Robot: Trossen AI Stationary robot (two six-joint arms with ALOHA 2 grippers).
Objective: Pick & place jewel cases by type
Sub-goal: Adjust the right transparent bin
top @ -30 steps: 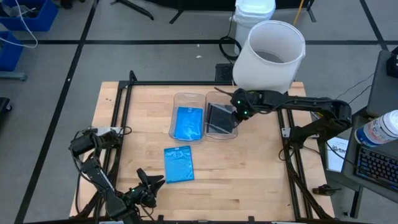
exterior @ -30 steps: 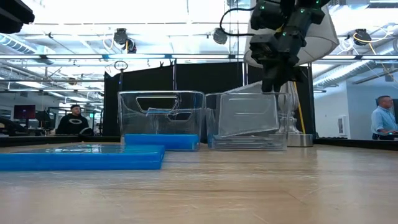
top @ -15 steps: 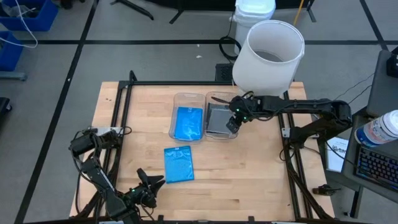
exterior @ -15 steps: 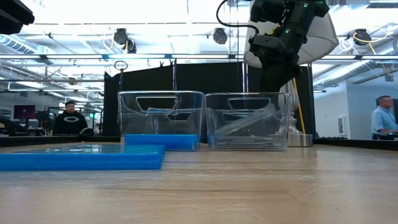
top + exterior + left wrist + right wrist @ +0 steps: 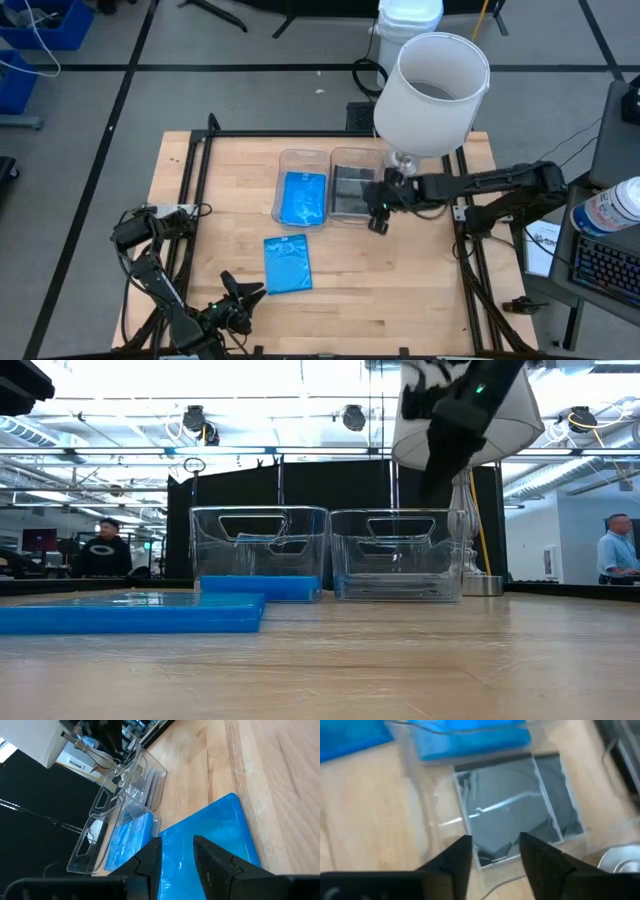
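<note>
Two clear bins stand side by side at the table's far middle. In the left bin (image 5: 291,158) a blue jewel case (image 5: 304,197) lies flat. A grey square jewel case (image 5: 515,810) with a silver disc lies flat on the floor of the right bin (image 5: 356,153). A second blue jewel case (image 5: 288,263) lies flat on the table, nearer the front. My right gripper (image 5: 377,222) hangs open above the right bin's near right corner, with nothing between its fingers. By the near left edge my left gripper (image 5: 177,857) is open and points at the loose blue case.
A lamp with a big white shade (image 5: 435,90) stands at the table's far right corner, just behind the right bin. Black frame rails (image 5: 195,190) run along the table's left, far and right sides. People (image 5: 100,545) are in the room beyond. Bare wood lies right of the loose blue case.
My right gripper has let go of the grey case, rolled its wrist and swung toward the table's near edge, off the right bin. The grey case, which leaned tilted inside that bin, has fallen flat onto the bin's floor.
</note>
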